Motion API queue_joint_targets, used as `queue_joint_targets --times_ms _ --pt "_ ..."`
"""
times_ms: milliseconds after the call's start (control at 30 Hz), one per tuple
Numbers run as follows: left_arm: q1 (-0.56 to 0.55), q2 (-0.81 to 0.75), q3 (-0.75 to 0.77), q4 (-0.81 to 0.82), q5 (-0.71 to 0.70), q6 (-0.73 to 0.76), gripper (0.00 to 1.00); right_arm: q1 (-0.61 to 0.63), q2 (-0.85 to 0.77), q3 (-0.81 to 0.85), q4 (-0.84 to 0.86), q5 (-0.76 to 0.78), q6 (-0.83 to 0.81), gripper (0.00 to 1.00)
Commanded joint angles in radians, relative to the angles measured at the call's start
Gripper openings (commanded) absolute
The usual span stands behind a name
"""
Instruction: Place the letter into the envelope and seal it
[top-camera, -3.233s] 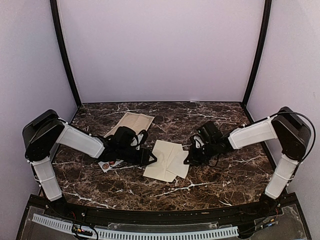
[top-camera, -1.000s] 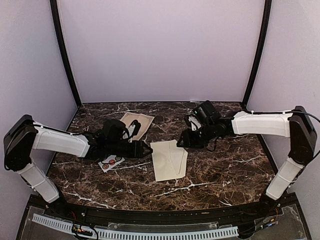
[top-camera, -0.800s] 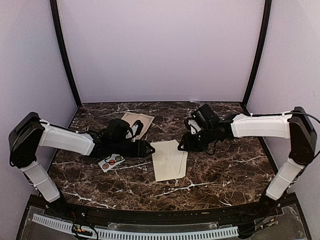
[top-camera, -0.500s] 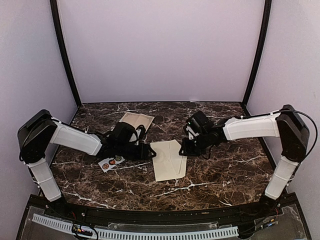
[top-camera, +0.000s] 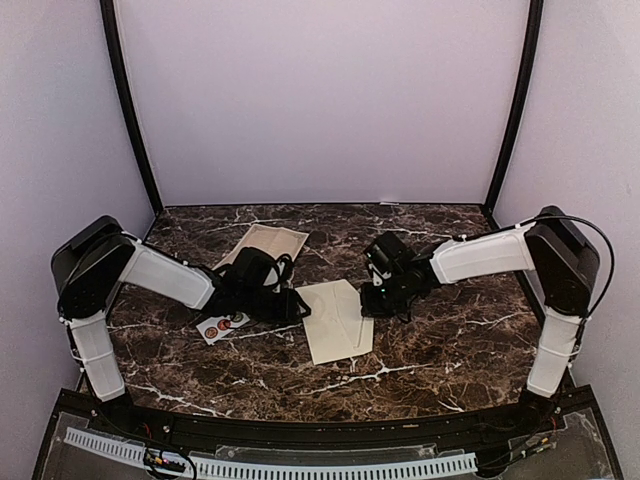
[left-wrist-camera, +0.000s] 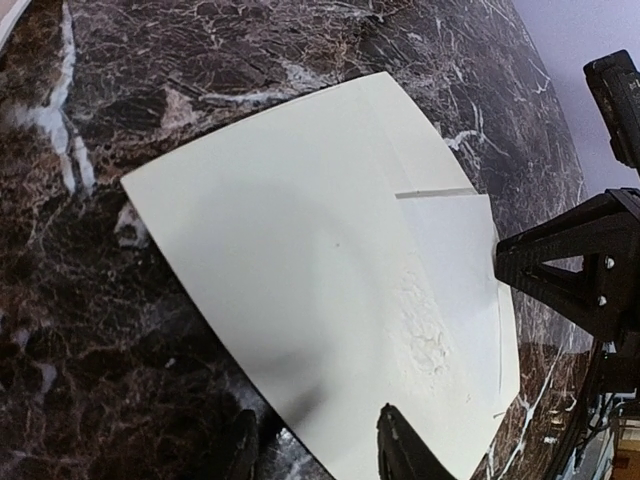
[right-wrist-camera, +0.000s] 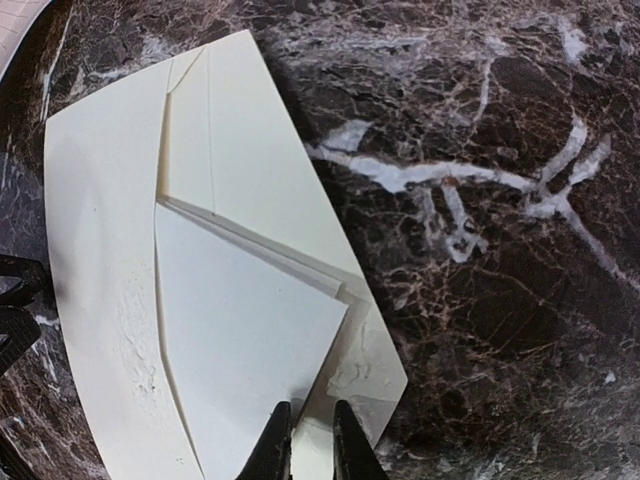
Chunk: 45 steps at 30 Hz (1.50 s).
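Observation:
The cream envelope (top-camera: 333, 322) lies flat in the middle of the marble table (top-camera: 450, 340), and both wrist views show it too (left-wrist-camera: 300, 250) (right-wrist-camera: 100, 240). A paler pointed sheet (right-wrist-camera: 240, 340) covers its right part; I cannot tell whether this is the flap or the letter. My right gripper (right-wrist-camera: 306, 445) (top-camera: 368, 303) is low over that sheet's corner, its jaws a narrow gap apart with paper showing between them. My left gripper (left-wrist-camera: 320, 455) (top-camera: 302, 305) stands open across the envelope's left edge, one finger over the paper and the other over the table.
A beige sheet (top-camera: 264, 243) lies at the back left, behind the left arm. A small white strip of round stickers (top-camera: 222, 325) lies left of the envelope, beside the left wrist. Lilac walls close in the table on three sides.
Both arms have stayed close to the envelope. The right gripper has shifted a little over its right end and opened its jaws slightly. The left jaws have narrowed a little.

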Motion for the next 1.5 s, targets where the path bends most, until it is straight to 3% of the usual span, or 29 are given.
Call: queue_joint_targets --times_ms 0,300,1467 --pt "0.011 0.025 0.018 0.006 -0.012 0.025 0.39 0.004 0.033 0.035 0.042 0.014 -0.001 0.12" --pt "0.015 0.066 0.029 0.006 -0.013 0.041 0.32 0.005 0.058 0.028 0.136 -0.056 -0.031 0.1" --pt "0.016 0.081 0.051 0.012 0.025 0.053 0.31 0.044 0.129 0.085 0.245 -0.186 -0.135 0.11"
